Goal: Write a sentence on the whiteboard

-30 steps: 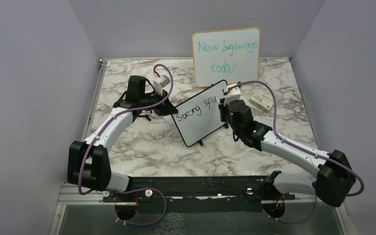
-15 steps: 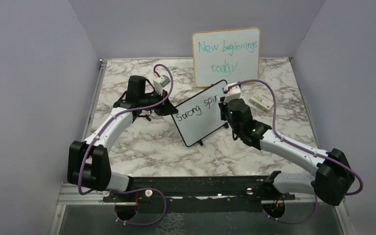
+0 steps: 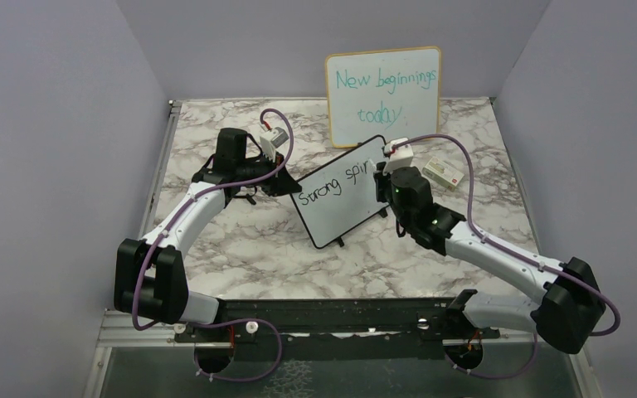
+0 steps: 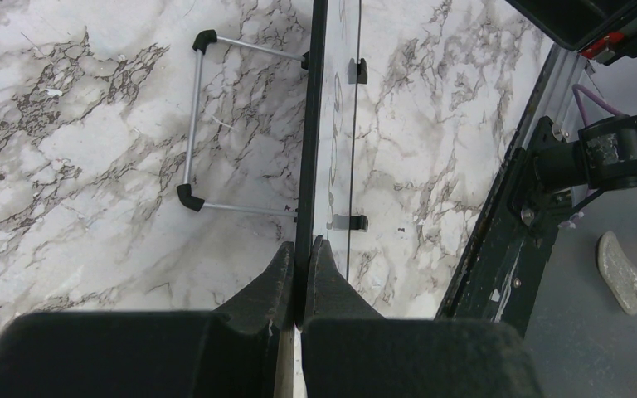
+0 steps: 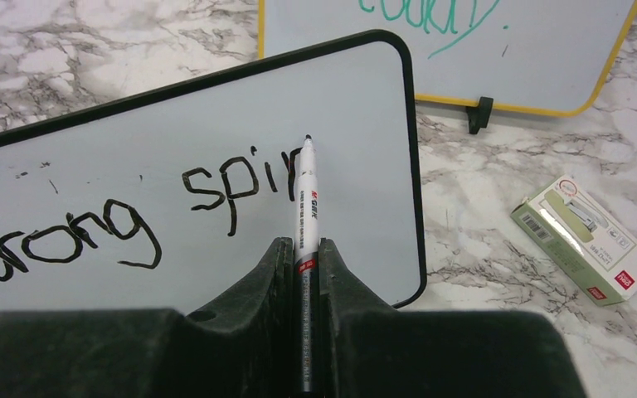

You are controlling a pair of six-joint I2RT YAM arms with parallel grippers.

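Observation:
The small black-framed whiteboard stands tilted mid-table, with "Strong spir" on it in black handwriting. My left gripper is shut on the board's left edge, and in the left wrist view the thin frame runs up from between the jaws. My right gripper is at the board's right part, shut on a white marker. The marker's black tip touches the surface just right of the last stroke. The fingers clamp the barrel on both sides.
A larger yellow-framed board with teal writing stands against the back wall. A small green-and-white box lies right of the whiteboard. The whiteboard's wire stand rests on the marble behind it. Grey walls enclose the table.
My right gripper has moved slightly up the board with the marker, adding to the last stroke. The left arm and the board have not moved.

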